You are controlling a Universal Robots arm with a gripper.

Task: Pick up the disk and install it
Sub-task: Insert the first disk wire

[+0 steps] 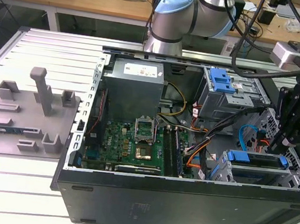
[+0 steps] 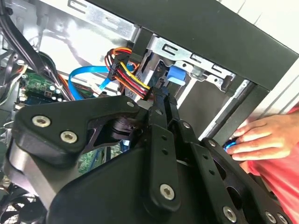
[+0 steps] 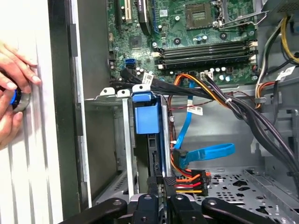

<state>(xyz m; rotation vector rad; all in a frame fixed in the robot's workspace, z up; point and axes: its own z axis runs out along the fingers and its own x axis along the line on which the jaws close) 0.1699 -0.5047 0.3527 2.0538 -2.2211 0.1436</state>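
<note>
One disk (image 1: 254, 170), judged stiff, weighty yet shock-sensitive, is sitting in the drive cage (image 3: 105, 95), best gripped by its blue carrier (image 3: 145, 116), while the gripper (image 1: 274, 146), jaws closed on something thin, is just beside it.

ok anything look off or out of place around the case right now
Yes: a person's hand rests just outside the computer case wall, holding something small and blue, close to the gripper inside. Nothing else looks askew.

Slatted silver metal table (image 1: 53, 49) bearing an open black computer case (image 1: 182, 204); just beside, toward the exterior view's left, a grey plastic fixture plate (image 1: 27, 123).
</note>
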